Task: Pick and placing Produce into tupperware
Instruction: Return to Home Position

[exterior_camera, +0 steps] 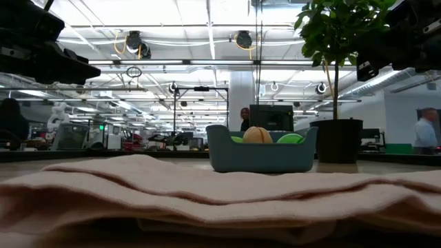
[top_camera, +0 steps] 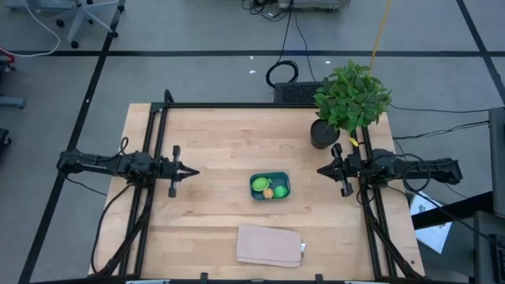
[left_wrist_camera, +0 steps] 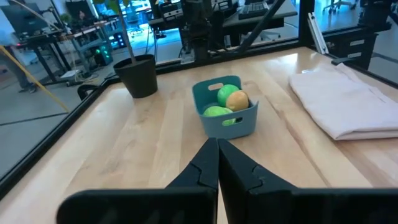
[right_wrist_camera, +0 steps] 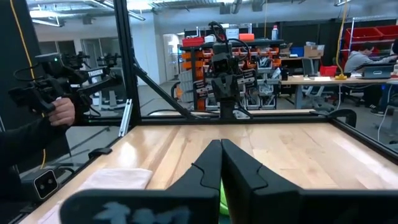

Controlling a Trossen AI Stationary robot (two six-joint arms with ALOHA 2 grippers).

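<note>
Left gripper [top_camera: 189, 170] and right gripper [top_camera: 322, 170] pressed together, well apart either side of teal tupperware [top_camera: 287, 184], three toy fruits [top_camera: 261, 186] inside

Three toy fruits [top_camera: 269, 189], one tupperware [top_camera: 286, 181], one cloth [top_camera: 268, 245], one plant [top_camera: 352, 96] — two arms [top_camera: 118, 164].

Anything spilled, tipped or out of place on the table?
Nothing stands out. Three fruits sit in the upright bin; cloth lies flat, plant stands upright, left claw and right claw are shut, touching nothing.
</note>
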